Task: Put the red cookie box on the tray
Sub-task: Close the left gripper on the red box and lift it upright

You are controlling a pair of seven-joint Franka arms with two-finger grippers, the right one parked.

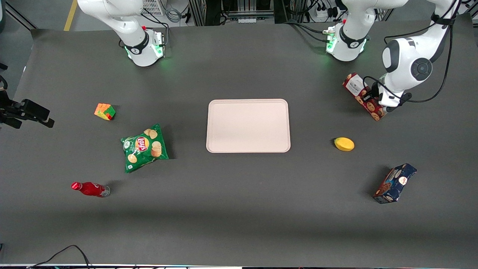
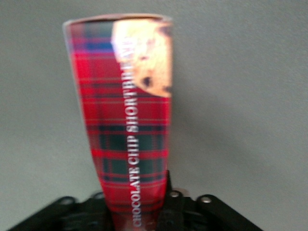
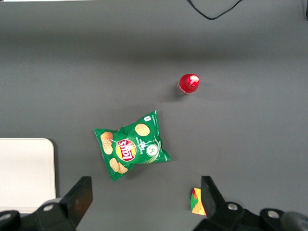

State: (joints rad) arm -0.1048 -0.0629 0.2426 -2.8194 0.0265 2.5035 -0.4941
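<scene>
Only wristward – pincer (image 2: pixel 139 211) gripping red cookie box (image 2: pixel 127 120)

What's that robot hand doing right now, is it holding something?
Left gripper: shut on the red cookie box, toward the working arm's end of the table, away from the tray.

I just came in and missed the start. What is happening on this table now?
The left arm's tool is shut on the red cookie box, toward the working arm's end of the table. The box sits tilted in the grip, well away from the tray, which lies in the middle of the table with nothing on it. The box still has to be carried over and set down there.
</scene>
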